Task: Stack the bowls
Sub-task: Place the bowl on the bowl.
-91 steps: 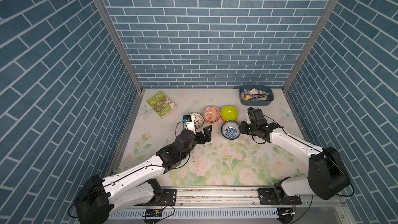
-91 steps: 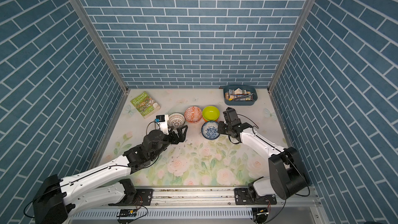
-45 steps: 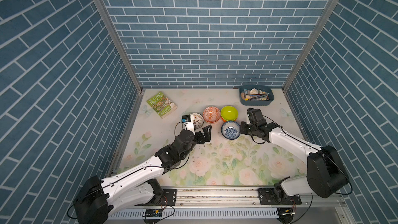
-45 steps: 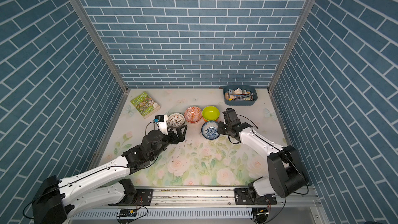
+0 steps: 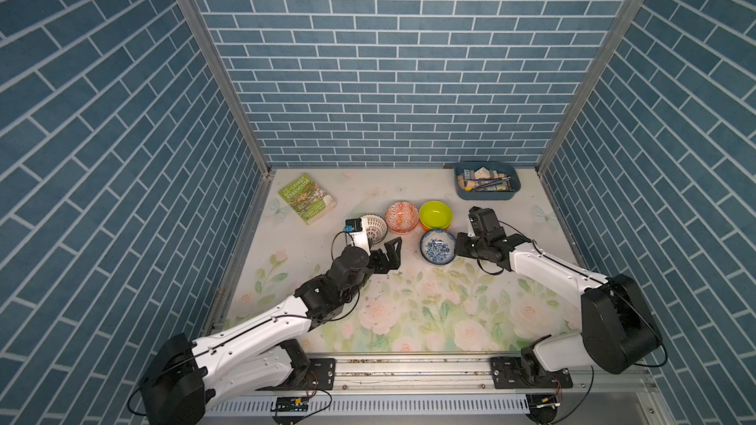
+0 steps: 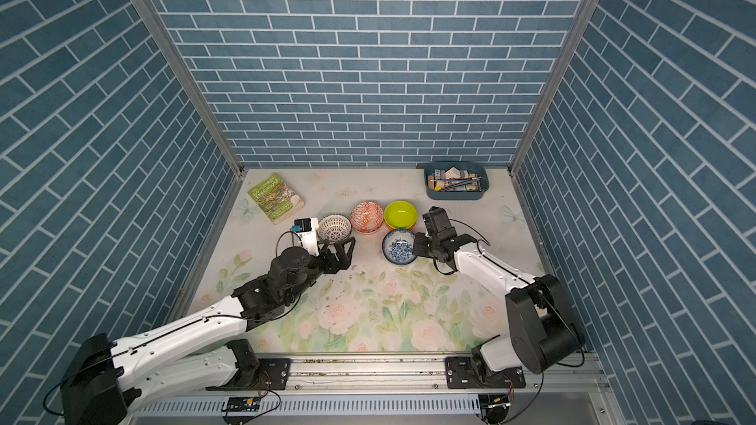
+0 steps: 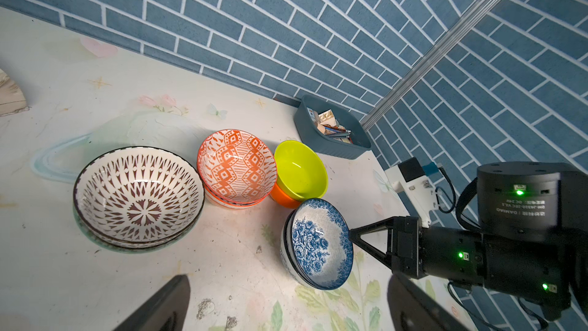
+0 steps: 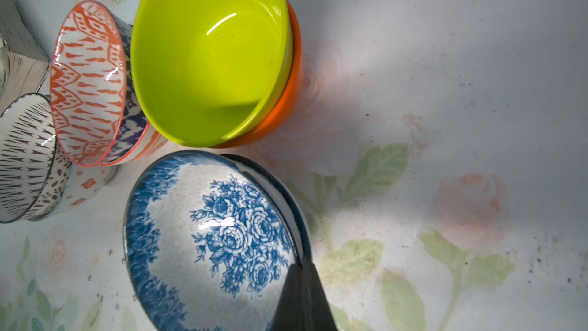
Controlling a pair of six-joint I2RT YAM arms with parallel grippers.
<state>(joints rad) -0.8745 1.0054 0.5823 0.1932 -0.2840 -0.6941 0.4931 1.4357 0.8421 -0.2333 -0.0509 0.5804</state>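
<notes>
Eight bowls sit as four nested pairs on the floral desk [image 5: 409, 300]. Three pairs form a row: the lattice bowl [image 5: 374, 227] in a paler bowl [image 8: 86, 186], an orange-patterned bowl [image 5: 401, 216] in its twin, and the lime bowl [image 5: 435, 214] in the orange bowl [image 7: 281, 199]. The fourth pair, a blue bowl [image 5: 437, 245] nested in a second blue one, stands just in front of the lime pair, nearer the robot, and looks tipped. The right gripper [image 7: 351, 235] is clamped on this pair's rim at the side facing its own arm, one finger lying inside the upper bowl. The left gripper [image 5: 389, 255] has its jaws wide apart and holds nothing, just in front of the lattice pair without touching it. A book [image 5: 307, 198] and a tray [image 5: 484, 196] lie near the back corners
</notes>
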